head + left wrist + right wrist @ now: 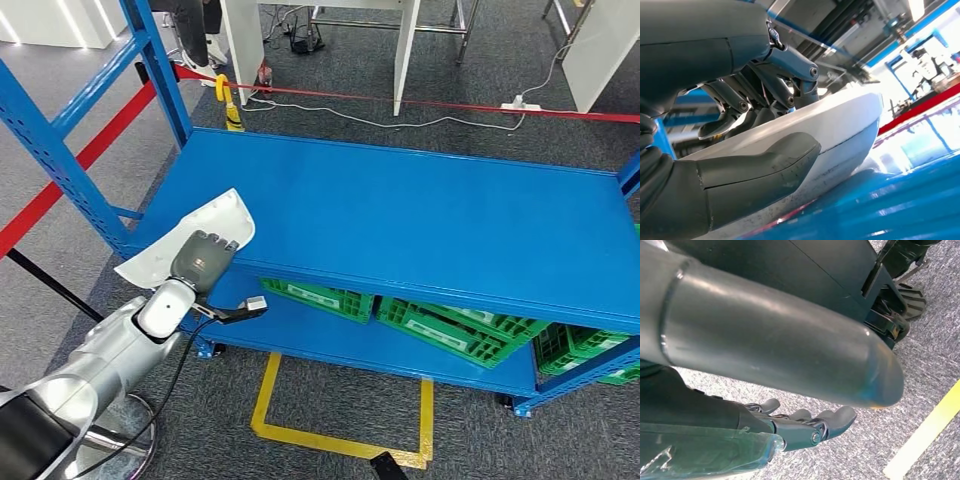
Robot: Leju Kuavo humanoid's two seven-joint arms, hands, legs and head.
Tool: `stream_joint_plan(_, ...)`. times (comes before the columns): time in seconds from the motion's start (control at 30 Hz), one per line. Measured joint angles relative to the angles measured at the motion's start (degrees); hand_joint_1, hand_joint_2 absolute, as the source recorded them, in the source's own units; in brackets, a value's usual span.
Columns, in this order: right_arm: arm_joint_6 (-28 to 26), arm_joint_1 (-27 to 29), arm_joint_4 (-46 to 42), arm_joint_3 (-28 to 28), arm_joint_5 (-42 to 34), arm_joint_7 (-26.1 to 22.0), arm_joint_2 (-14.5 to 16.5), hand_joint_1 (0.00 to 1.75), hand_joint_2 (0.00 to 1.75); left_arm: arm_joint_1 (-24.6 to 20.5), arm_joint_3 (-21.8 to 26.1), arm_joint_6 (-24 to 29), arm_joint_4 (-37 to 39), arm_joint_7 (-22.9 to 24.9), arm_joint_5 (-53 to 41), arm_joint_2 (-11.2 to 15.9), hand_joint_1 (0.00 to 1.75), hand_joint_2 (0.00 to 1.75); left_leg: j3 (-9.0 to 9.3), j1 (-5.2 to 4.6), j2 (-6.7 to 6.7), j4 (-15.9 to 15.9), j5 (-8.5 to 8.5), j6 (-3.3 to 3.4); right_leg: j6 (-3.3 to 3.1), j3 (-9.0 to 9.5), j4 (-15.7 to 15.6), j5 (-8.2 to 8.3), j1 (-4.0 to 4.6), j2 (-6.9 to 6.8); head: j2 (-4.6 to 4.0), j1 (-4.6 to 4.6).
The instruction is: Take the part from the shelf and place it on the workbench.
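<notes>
Fingers [753, 100] of the left hand [198, 260] lie closed over the top of the white moulded part [189, 238], the thumb [764, 170] pressing its opposite face — a firm grip. That part sits at the near left corner of the blue shelf [392, 210], half overhanging the edge. No writing on it can be read. Green crates [445, 325] on the lower tier carry white labels, too small to read. By the carpet, the right hand [806, 425] hangs with fingers loosely extended, holding nothing.
</notes>
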Motion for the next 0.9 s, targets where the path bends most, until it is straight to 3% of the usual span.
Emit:
stream_joint_plan(0.3,0.48,-0.34,-0.03,-0.09,1.17,0.19,0.03,0.0,0.0,-6.03,-8.31,-3.53,-0.69,-0.46,0.0,2.27,1.75,1.75,-0.03,0.0,0.0,0.0,0.03,-0.02,0.0,-0.05,0.0,0.08,0.0,0.01,0.0,0.01)
stream_joint_plan(0.9,0.41,-0.44,-0.03,-1.54,1.84,0.02,0.46,0.0,0.0,-8.83,-11.66,-3.89,-3.48,-0.65,0.02,3.85,1.75,1.75,-0.03,0.0,0.0,0.0,0.03,-0.02,0.0,-0.06,0.0,0.08,0.0,0.03,0.0,0.0)
